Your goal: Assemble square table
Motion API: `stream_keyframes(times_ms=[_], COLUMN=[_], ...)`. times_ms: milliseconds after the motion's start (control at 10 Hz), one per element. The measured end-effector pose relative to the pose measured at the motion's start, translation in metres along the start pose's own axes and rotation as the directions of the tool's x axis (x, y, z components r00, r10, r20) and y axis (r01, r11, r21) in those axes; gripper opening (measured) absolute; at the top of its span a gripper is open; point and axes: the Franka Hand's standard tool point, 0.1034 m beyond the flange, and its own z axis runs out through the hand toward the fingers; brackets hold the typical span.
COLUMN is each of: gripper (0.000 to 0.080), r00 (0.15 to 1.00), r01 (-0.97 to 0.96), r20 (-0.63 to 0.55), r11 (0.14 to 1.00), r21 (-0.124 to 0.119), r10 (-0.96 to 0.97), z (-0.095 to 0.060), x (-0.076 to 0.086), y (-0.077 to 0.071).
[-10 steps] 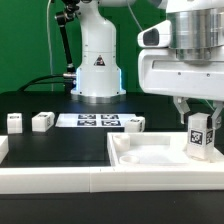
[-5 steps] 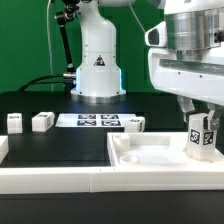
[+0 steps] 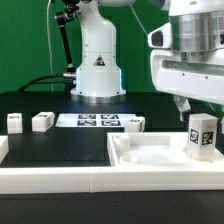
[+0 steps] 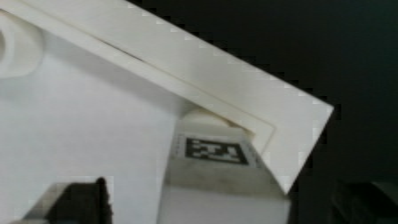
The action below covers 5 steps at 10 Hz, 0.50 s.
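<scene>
My claw (image 3: 202,106) has let go. Its fingers, which flanked the leg (image 3: 203,137), now hang spread apart on either side of it, touching nothing. That leg stands upright on its own, just inside the rim at a corner of the square table slab (image 3: 150,158), at the exterior view's right. The slab lies on the black counter (image 3: 60,150). Three more legs (image 3: 42,121) sit unmoved on the counter, near the marker board (image 3: 90,120).
</scene>
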Motion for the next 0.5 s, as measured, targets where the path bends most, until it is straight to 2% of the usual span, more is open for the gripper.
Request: stream_keyframes(times_ms=[100, 400, 500], gripper=[0.0640, 0.0649, 0.0649], r00=[0.997, 0.961, 0.913], r01=[0.082, 0.276, 0.408], r20=[-0.006, -0.008, -0.008], r11=[0.997, 0.961, 0.913], r21=[0.007, 0.004, -0.021], r10=[-0.082, -0.276, -0.409], z=[0.0011, 0.0009, 0.0000], x=[0.0009, 0.0015, 0.0010], y=[-0.0004, -0.0001, 0.0009])
